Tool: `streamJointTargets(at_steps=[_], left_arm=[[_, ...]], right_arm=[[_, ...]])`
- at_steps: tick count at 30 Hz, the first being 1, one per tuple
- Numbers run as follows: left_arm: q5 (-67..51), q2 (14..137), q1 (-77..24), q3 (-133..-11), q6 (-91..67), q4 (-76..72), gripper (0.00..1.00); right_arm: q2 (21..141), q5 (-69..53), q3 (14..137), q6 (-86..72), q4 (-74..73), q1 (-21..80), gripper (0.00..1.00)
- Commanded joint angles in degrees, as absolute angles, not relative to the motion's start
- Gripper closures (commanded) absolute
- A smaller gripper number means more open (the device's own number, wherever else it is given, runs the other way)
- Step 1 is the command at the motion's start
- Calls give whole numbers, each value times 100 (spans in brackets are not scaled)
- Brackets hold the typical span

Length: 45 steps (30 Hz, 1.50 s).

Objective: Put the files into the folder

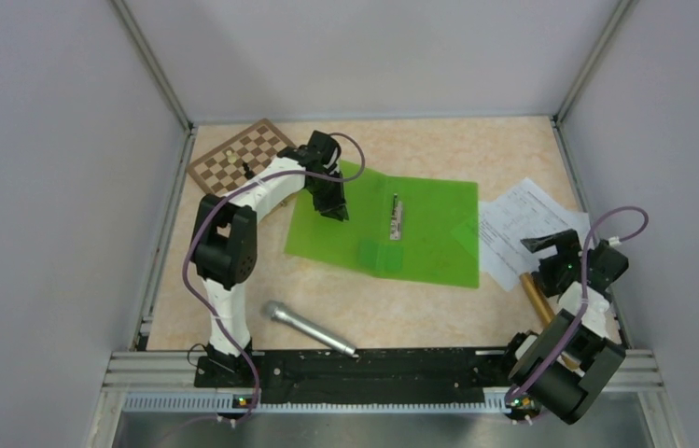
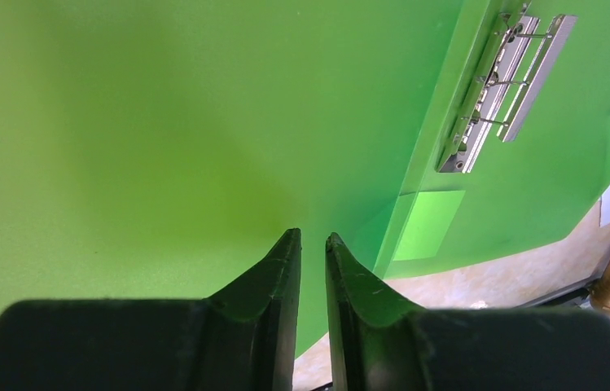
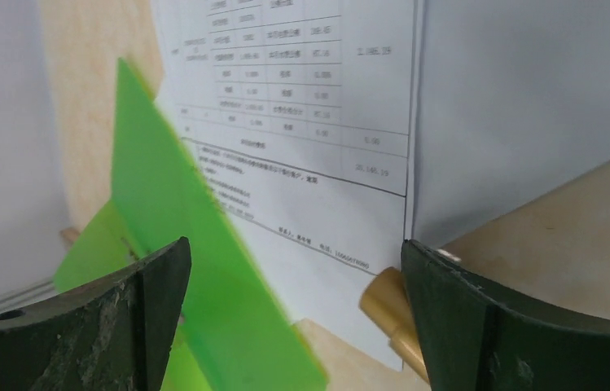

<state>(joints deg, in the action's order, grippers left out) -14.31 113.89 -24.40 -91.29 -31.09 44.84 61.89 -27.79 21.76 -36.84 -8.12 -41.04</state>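
The green folder [image 1: 420,233] lies open on the table, its metal clip [image 1: 396,217] along the spine. My left gripper [image 1: 331,201] hovers over the folder's left cover [image 2: 163,122]; its jaws stand almost together with a thin gap and nothing between them [image 2: 313,236]. The clip [image 2: 501,81] shows at the upper right of that view. The files [image 1: 523,224], white printed sheets, lie to the right of the folder, partly under its right edge. My right gripper [image 1: 546,247] is open wide above the sheets' near corner [image 3: 293,252]; the files [image 3: 301,122] and the folder's edge [image 3: 171,228] show between its fingers.
A brown checkered board [image 1: 238,154] lies at the back left. A silver microphone [image 1: 308,327] lies near the front. A brass-coloured rod [image 1: 537,299] lies by the sheets at the right, close to my right finger [image 3: 391,314]. Grey walls enclose the table.
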Motion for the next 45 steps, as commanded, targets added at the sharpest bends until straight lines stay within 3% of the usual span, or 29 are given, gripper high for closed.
streamJointTargets(at_steps=[1, 11, 18, 22, 25, 28, 37, 45], left_arm=[[-1462, 11318, -2452, -9235, -3053, 4438, 78], [-1492, 11195, -2479, -9219, -3155, 4373, 78], [-1678, 11353, -3148, -10135, -3062, 4398, 77], [-2060, 12024, -3617, -11329, -3049, 4663, 77], [-2413, 12494, -3861, -11979, -3116, 4668, 77], [-2723, 12871, -3964, -12402, -3296, 4510, 76], [-3563, 13372, -4071, -11907, -4279, 2559, 76], [-3109, 14002, -4142, -11959, -4120, 2869, 76]], right_arm=[[5772, -4086, 1917, -4557, 750, -4122, 3], [5537, -4596, 1811, -5094, 1555, -4122, 4], [5552, -2513, 2765, -3686, -901, -4122, 4], [5663, -1290, 3075, -3331, -1383, -4122, 2], [5835, -1046, 3072, -3304, -1286, -4122, 2], [6111, -1086, 2990, -3309, -981, -4127, 1], [7191, -2434, 2716, -3322, 187, -4127, 2], [7483, -3380, 2440, -3500, 819, -4122, 2]])
